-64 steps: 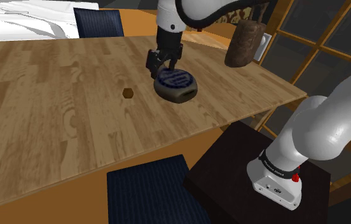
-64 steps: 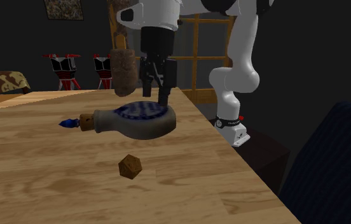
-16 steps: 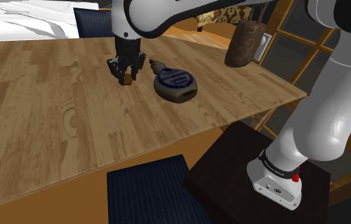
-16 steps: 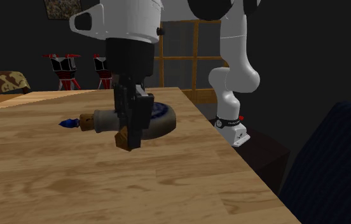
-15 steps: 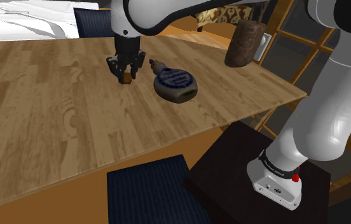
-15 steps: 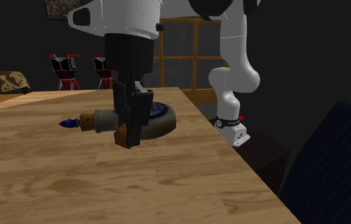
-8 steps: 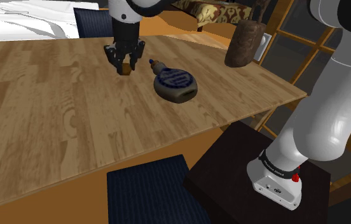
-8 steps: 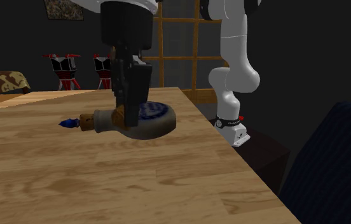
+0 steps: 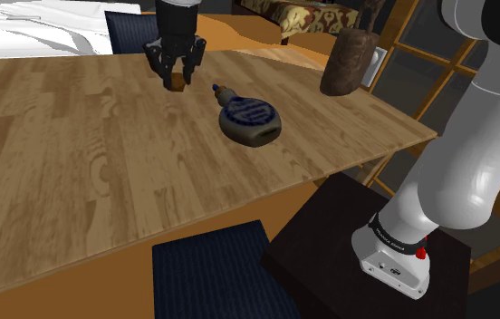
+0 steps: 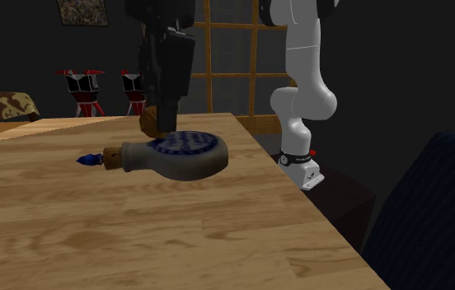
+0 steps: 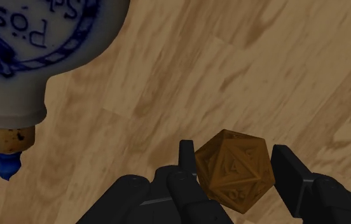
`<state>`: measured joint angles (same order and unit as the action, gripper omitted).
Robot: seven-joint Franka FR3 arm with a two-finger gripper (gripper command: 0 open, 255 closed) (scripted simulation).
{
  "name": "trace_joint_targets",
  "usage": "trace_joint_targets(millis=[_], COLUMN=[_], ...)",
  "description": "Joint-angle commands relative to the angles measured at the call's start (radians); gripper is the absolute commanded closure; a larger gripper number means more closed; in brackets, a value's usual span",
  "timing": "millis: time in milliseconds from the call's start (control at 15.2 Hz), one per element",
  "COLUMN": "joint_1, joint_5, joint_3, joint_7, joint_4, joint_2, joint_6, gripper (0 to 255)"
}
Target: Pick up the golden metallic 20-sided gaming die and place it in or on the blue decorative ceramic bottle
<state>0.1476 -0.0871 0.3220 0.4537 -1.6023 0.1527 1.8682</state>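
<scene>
One die clamped in our pincer.
We are pinching opposite facets; it seems hard, light, slippery.

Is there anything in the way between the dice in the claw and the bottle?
No, nothing visible is in the way. The claw holds the brown die, and just bare wooden table shows between it and the grey-and-blue bottle lying on its side.
</scene>
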Motion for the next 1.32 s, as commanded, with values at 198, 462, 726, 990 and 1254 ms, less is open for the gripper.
trace_joint_targets(millis=[198, 462, 726, 990, 1254], joint_1=[0.002, 0.005, 0.011, -0.038, -0.088], joint_5=[0.0, -0.003, -0.008, 0.035, 0.082], joint_3=[0.001, 0.002, 0.004, -0.019, -0.062], joint_7=[-0.004, -0.004, -0.004, -0.07, -0.164], joint_4=[0.073, 0.141, 0.216, 0.095, -0.049], joint_2=[0.004, 0.014, 0.03, -0.075, -0.201], joint_6=[-0.069, -0.127, -0.187, -0.164, -0.138], gripper=[255, 255, 255, 255, 255])
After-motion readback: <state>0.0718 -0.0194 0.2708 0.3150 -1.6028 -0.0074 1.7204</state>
